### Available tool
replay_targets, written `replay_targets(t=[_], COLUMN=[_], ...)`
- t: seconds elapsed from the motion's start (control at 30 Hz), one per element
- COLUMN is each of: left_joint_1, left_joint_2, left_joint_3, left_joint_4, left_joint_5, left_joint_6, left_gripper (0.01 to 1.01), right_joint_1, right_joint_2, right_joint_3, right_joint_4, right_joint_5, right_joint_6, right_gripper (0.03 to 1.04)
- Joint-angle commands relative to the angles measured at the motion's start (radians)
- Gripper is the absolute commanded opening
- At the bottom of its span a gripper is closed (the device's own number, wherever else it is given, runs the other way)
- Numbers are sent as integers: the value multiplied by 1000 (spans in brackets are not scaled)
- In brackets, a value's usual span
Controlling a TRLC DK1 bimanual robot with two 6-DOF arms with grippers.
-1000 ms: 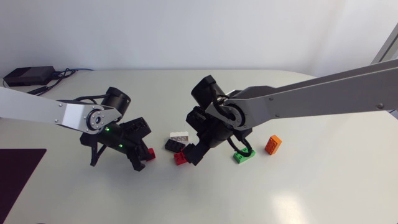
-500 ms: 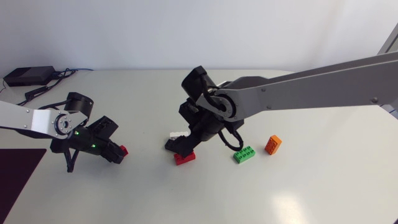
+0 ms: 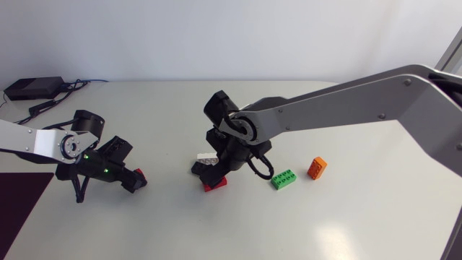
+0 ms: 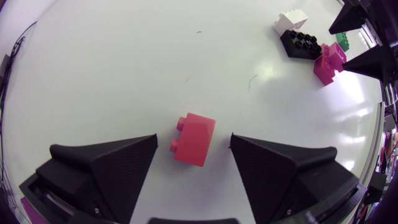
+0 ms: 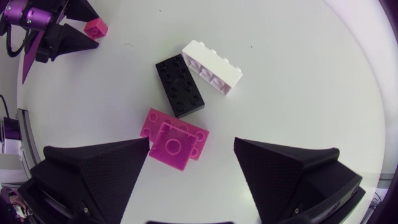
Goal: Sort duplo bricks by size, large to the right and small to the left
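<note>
**Both jaws released, bricks loose on the table**

Just beside the black brick (image 5: 180,85) lie a white brick (image 5: 211,66) and a red stacked brick (image 5: 174,138), which sits under the spread right gripper (image 5: 192,140). Farther right are a green brick (image 3: 284,179) and an orange brick (image 3: 317,167). Well left, a small red brick (image 4: 194,139) lies untouched between the parted fingers of the left gripper (image 4: 194,135).
</note>
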Motion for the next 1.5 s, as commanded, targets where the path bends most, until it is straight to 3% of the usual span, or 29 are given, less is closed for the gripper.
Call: replay_targets(t=[0.0, 0.13, 0.3, 0.43, 0.73, 1.0, 1.23, 1.47], left_joint_1=[9, 13, 13, 13, 21, 87, 156, 224], left_joint_2=[10, -9, -30, -36, -76, -187, -219, -219], left_joint_3=[-33, -38, -44, -45, -56, -54, -54, -67], left_joint_4=[-8, -8, -8, -8, -12, -14, -15, -15], left_joint_5=[-7, -12, -27, -29, -29, -29, -29, -29], left_joint_6=[-31, -42, -43, -48, -48, -52, -57, -54], left_gripper=[970, 970, 970, 970, 970, 975, 977, 977], right_joint_1=[14, 23, 28, 34, 37, 103, 135, 183], right_joint_2=[39, 54, 54, 57, 23, 25, 158, 327], right_joint_3=[21, 38, 42, 41, 52, 157, 308, 532], right_joint_4=[-19, -42, -45, -43, -43, -95, -123, -221], right_joint_5=[4, 4, 4, 5, 5, -4, -30, -56], right_joint_6=[30, 34, 33, 28, 25, -10, -32, -58], right_gripper=[931, 820, 477, 316, 297, 297, 298, 298])
